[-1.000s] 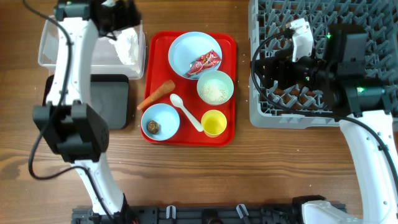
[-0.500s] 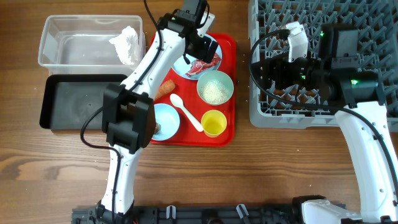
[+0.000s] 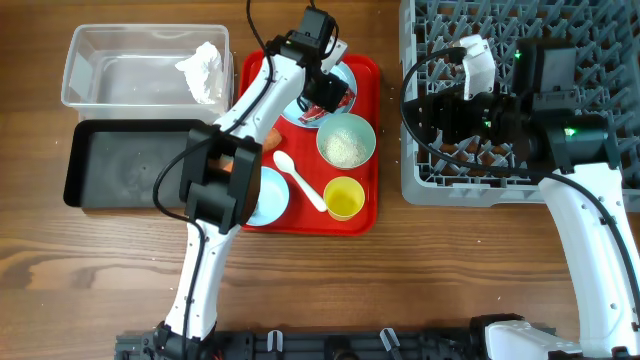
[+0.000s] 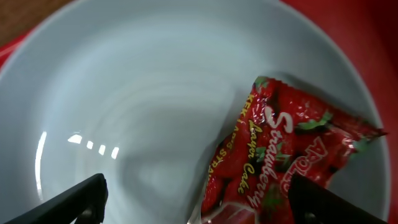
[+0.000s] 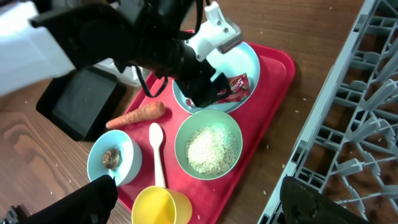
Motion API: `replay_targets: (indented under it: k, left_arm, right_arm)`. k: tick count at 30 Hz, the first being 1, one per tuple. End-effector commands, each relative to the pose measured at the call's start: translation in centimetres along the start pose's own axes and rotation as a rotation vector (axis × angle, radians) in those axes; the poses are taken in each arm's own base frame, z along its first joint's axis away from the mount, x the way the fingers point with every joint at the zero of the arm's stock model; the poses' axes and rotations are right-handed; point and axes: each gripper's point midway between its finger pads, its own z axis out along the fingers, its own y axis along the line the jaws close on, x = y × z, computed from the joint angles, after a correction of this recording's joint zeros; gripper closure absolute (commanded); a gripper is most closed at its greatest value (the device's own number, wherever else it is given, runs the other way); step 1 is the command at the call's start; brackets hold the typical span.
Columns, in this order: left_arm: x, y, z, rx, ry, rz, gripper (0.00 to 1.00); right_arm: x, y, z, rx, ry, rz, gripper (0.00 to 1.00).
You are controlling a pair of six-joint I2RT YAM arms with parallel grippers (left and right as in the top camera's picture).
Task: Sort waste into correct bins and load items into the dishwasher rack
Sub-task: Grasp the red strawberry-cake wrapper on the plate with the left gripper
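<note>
One wooden table [image 3: 480,270], brown and grained, carries everything; nothing of the room beyond it shows.

One flat red tray [image 3: 370,70] sits at the middle. On it:
- Light blue plate [image 4: 137,93] at the back, with a red snack wrapper [image 4: 273,155] lying on its right part.
- Pale green bowl [image 3: 371,150] just in front of the plate, holding white grains [image 3: 345,145].
- Yellow cup [image 3: 344,197] at the front, near the green bowl.
- White spoon [image 3: 303,185] lying flat, just left of the cup.
- Carrot [image 5: 137,114] on the left part of the tray.
- Light blue bowl [image 5: 130,165] at the front left, with a brown lump [image 5: 111,157] inside.

One clear tub [image 3: 100,60] stands at the far left, with a crumpled napkin [image 3: 205,72] in its right end. One black tray [image 3: 120,165] lies just in front of the tub. One grey rack [image 3: 600,30] of upright pegs fills the far right.

Two grippers:
- The left gripper [image 4: 199,202] hangs low over the plate, jaws apart on either side of the wrapper and holding nothing.
- The right gripper [image 5: 202,199] hangs over the rack's left edge, jaws apart and empty.

Obstructions, seen from overhead: the left arm [image 3: 250,100] crosses the red tray's left part and covers some of the carrot and the blue bowl. The right arm [image 3: 580,230] and its cable cover the middle of the rack.
</note>
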Motion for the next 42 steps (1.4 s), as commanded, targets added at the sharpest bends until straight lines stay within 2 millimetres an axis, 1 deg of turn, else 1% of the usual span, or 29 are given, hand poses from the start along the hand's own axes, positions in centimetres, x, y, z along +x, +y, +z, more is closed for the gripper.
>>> replay_targets:
  k: [1, 2, 3, 4, 7, 9, 10, 11, 12, 13, 14, 15, 16, 18, 19, 20, 21, 22, 24, 26, 28, 31, 33, 36, 38, 40, 42]
  left_arm:
    - [1.4, 0.3, 2.2, -0.006, 0.045, 0.096, 0.11]
    - [1.5, 0.2, 2.4, -0.005, 0.051, 0.127, 0.14]
    - [1.5, 0.4, 2.6, -0.018, 0.050, 0.126, 0.16]
    - [1.4, 0.9, 2.7, -0.044, 0.049, 0.126, 0.20]
    - [1.2, 2.7, 2.6, -0.148, 0.050, 0.115, 0.40]
    - [1.0, 3.7, 2.4, -0.204, 0.046, 0.084, 0.44]
    - [1.0, 4.2, 2.3, -0.224, 0.042, 0.055, 0.48]
    - [1.0, 4.3, 2.3, -0.226, 0.041, 0.042, 0.56]
    - [1.1, 4.5, 2.3, -0.227, 0.038, 0.011, 0.66]
    - [1.1, 4.5, 2.3, -0.224, 0.037, -0.003, 0.75]
    - [1.1, 4.3, 2.4, -0.215, 0.037, -0.006, 0.82]
    - [1.1, 4.0, 2.4, -0.196, 0.035, -0.006, 0.83]
    - [1.0, 3.7, 2.5, -0.181, 0.032, -0.006, 0.81]
    - [1.0, 3.4, 2.5, -0.160, 0.028, -0.014, 0.63]
    - [1.0, 3.4, 2.5, -0.160, 0.027, -0.032, 0.50]
    - [0.9, 3.4, 2.5, -0.161, 0.026, -0.035, 0.40]
    - [0.8, 3.5, 2.2, -0.166, 0.020, -0.035, 0.31]
    - [0.5, 3.6, 1.8, -0.169, 0.012, -0.036, 0.26]
    - [-0.6, 3.7, 0.3, -0.175, -0.020, -0.038, 0.18]
    - [-2.2, 3.6, -2.2, -0.181, -0.072, -0.017, 0.08]
    - [-2.7, 3.4, -3.3, -0.182, -0.091, -0.011, 0.07]
    - [-2.0, 2.5, -3.4, -0.147, -0.058, -0.003, 0.08]
    - [-2.0, 2.4, -3.7, -0.144, -0.056, -0.003, 0.10]
    - [-2.9, 2.4, -5.3, -0.139, -0.083, -0.010, 0.10]
    - [-2.8, 1.6, -5.9, -0.098, -0.081, -0.008, 0.11]
    - [-1.9, 0.1, -5.6, -0.008, -0.047, -0.005, 0.11]
    - [-1.1, -0.4, -4.6, 0.018, -0.016, -0.005, 0.11]
  right_arm:
    - [-0.6, 0.0, -0.1, -0.004, -0.010, -0.013, 0.13]
    - [-0.6, 0.0, -0.1, -0.004, -0.010, -0.013, 0.13]
    - [-0.6, 0.0, -0.1, -0.004, -0.010, -0.009, 0.13]
    - [-0.6, 0.0, -0.1, -0.004, -0.010, 0.005, 0.13]
    - [-0.6, 0.0, -0.1, -0.004, -0.010, 0.005, 0.13]
    - [-0.6, 0.0, -0.1, -0.004, -0.010, 0.005, 0.12]
    - [-0.6, 0.0, -0.1, -0.004, -0.010, 0.005, 0.12]
    - [-0.6, 0.0, -0.1, -0.004, -0.010, 0.005, 0.12]
    - [-0.6, 0.0, -0.1, -0.004, -0.010, 0.004, 0.12]
    - [-0.6, 0.0, -0.1, -0.004, -0.010, 0.005, 0.12]
    - [-0.6, 0.0, -0.1, -0.004, -0.010, 0.004, 0.12]
    - [-0.6, 0.0, -0.1, -0.004, -0.010, 0.004, 0.12]
    - [-0.6, 0.0, -0.1, -0.004, -0.010, 0.005, 0.12]
    - [-0.6, 0.0, -0.1, -0.004, -0.010, 0.005, 0.12]
    - [-0.6, 0.0, -0.1, -0.004, -0.010, 0.005, 0.10]
    - [-0.6, 0.0, -0.1, -0.004, -0.010, 0.005, 0.10]
    - [-0.6, 0.0, -0.1, -0.004, -0.010, 0.005, 0.09]
    - [-0.6, 0.0, -0.1, -0.004, -0.010, 0.004, 0.09]
    - [-0.6, 0.0, -0.1, -0.004, -0.010, 0.004, 0.07]
    - [-0.7, 0.0, -0.1, -0.004, -0.012, 0.003, 0.05]
    - [-0.7, 0.0, -0.1, -0.003, -0.013, 0.003, 0.05]
    - [-0.7, 0.0, -0.1, -0.003, -0.014, 0.002, 0.04]
    - [-0.8, 0.0, -0.1, -0.003, -0.017, 0.000, 0.04]
    - [-0.9, 0.0, -0.1, -0.003, -0.022, -0.003, 0.04]
    - [-1.0, 0.0, -0.1, -0.003, -0.023, -0.003, 0.04]
    - [-0.9, 0.0, -0.1, -0.003, -0.023, -0.003, 0.04]
    - [-0.9, 0.0, -0.1, -0.003, -0.023, -0.003, 0.04]
